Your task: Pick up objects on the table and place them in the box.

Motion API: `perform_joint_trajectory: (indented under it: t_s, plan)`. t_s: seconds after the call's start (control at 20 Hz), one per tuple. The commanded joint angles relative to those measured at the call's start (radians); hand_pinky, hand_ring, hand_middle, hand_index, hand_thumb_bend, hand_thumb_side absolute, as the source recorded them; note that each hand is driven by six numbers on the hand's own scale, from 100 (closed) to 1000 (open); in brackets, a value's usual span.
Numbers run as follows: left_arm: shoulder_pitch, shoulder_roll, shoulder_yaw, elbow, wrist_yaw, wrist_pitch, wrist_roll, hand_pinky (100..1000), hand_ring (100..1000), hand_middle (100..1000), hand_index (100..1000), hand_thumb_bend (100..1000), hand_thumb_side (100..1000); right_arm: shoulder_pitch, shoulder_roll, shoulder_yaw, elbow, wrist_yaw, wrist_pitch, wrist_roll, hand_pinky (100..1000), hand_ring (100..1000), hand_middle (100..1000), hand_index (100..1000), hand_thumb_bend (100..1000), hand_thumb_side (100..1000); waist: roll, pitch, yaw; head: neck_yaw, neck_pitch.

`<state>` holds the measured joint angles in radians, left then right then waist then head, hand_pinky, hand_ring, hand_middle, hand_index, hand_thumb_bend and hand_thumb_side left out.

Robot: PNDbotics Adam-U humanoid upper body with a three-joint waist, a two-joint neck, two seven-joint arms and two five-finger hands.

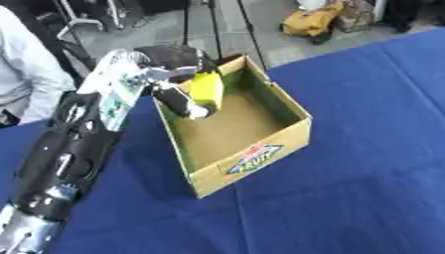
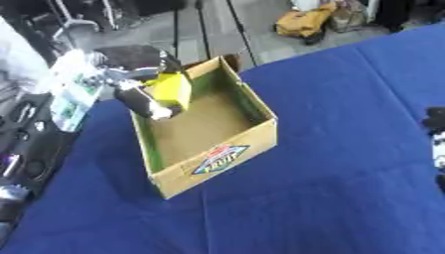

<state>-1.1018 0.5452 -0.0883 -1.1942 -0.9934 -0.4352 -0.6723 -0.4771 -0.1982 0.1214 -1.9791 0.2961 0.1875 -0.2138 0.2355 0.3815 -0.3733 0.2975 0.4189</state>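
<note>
An open cardboard box (image 1: 252, 158) with a green inner lining and a logo on its front wall stands on the blue table. My left hand (image 1: 174, 74) reaches over the box's far left corner, fingers curled round a yellow object (image 1: 207, 89) held above the box's inside. The box floor (image 1: 230, 126) below looks bare. A small part of my right hand (image 2: 434, 124) shows at the right edge of the right eye view; its fingers are partly visible.
The blue cloth (image 1: 347, 198) covers the table around the box. My left arm (image 1: 69, 149) stretches along the left side. Beyond the far edge are tripod legs (image 1: 213, 25), a yellow bag (image 1: 313, 20) and a person in white (image 1: 22, 74).
</note>
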Motion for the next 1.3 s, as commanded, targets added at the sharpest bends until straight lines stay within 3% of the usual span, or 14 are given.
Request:
perform_joint_trajectory:
  t_s: [0.05, 0.5, 0.65, 0.8, 0.9, 1.1, 1.2, 1.3]
  plan:
    - [-0.025, 0.003, -0.005, 0.017, -0.049, -0.009, -0.005, 348, 582, 657, 701, 100, 504, -0.018, 0.001, 0.003, -0.021, -0.011, -0.005, 0.001, 945, 1000, 626, 730, 100, 745, -0.01, -0.019, -0.004, 0.023, -0.017]
    - [-0.021, -0.044, -0.022, 0.058, -0.196, -0.008, 0.065, 359, 579, 658, 718, 100, 542, -0.022, 0.005, 0.004, -0.021, -0.012, -0.006, 0.0, 944, 1000, 626, 730, 100, 744, -0.01, -0.016, -0.016, 0.041, -0.02]
    - [-0.015, -0.059, -0.021, 0.067, -0.24, -0.021, 0.101, 374, 587, 679, 753, 100, 648, -0.023, 0.005, 0.004, -0.021, -0.012, -0.006, -0.001, 944, 1000, 626, 730, 100, 744, -0.01, -0.015, -0.017, 0.041, -0.024]
    - [-0.008, -0.069, -0.021, 0.079, -0.284, -0.046, 0.133, 445, 633, 747, 831, 132, 681, -0.022, 0.005, 0.004, -0.021, -0.013, -0.005, -0.001, 943, 1000, 626, 730, 100, 744, -0.01, -0.013, -0.017, 0.039, -0.027]
    - [-0.006, -0.073, -0.02, 0.086, -0.315, -0.061, 0.144, 497, 696, 807, 883, 276, 707, -0.023, 0.004, 0.004, -0.021, -0.013, -0.005, -0.001, 943, 1000, 625, 729, 100, 745, -0.01, -0.012, -0.015, 0.039, -0.028]
    - [-0.002, -0.081, -0.015, 0.097, -0.387, -0.081, 0.142, 727, 890, 974, 1000, 700, 813, -0.023, 0.003, 0.004, -0.021, -0.014, -0.005, 0.0, 942, 1000, 625, 729, 100, 746, -0.01, -0.01, -0.013, 0.036, -0.028]
    - [0.001, -0.09, -0.005, 0.109, -0.462, -0.089, 0.146, 793, 936, 1000, 1000, 879, 882, -0.023, 0.003, 0.004, -0.021, -0.015, -0.005, 0.0, 942, 1000, 625, 729, 100, 746, -0.01, -0.01, -0.013, 0.035, -0.029]
    - [0.002, -0.097, 0.008, 0.127, -0.512, -0.085, 0.153, 832, 967, 1000, 1000, 1000, 955, -0.024, 0.002, 0.004, -0.021, -0.015, -0.005, 0.0, 941, 1000, 624, 728, 100, 745, -0.01, -0.011, -0.013, 0.034, -0.03]
